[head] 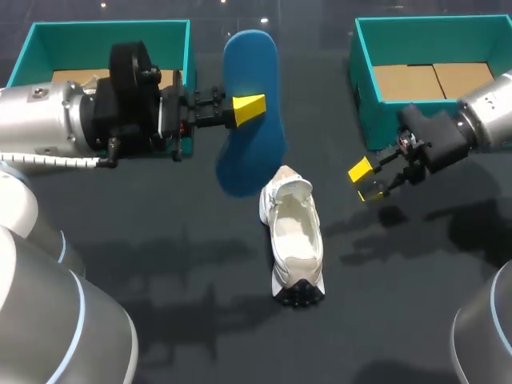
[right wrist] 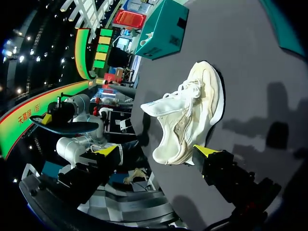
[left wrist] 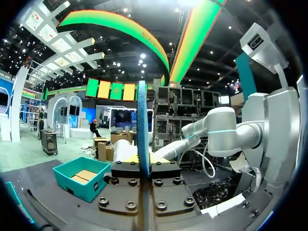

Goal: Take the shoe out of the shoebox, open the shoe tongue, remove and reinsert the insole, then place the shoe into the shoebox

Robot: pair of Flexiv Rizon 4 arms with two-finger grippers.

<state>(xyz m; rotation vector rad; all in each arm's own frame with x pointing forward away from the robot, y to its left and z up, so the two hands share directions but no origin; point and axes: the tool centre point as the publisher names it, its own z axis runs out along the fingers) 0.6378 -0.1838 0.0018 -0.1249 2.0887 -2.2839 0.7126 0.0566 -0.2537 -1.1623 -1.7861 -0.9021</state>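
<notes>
Insole [head: 252,140] pinched aloft in left jaws | right jaws parted, hovering beside shoe [head: 294,240]

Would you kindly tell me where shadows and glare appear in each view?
Head view: soft shadows on the table beside the shoe, light glints along the far edge. Right wrist view: dark shadows beside the shoe. Left wrist view: no glare on the insole.

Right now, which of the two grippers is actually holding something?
The left gripper: it is shut on the blue insole. The right gripper stands open and empty, beside the white shoe.
</notes>
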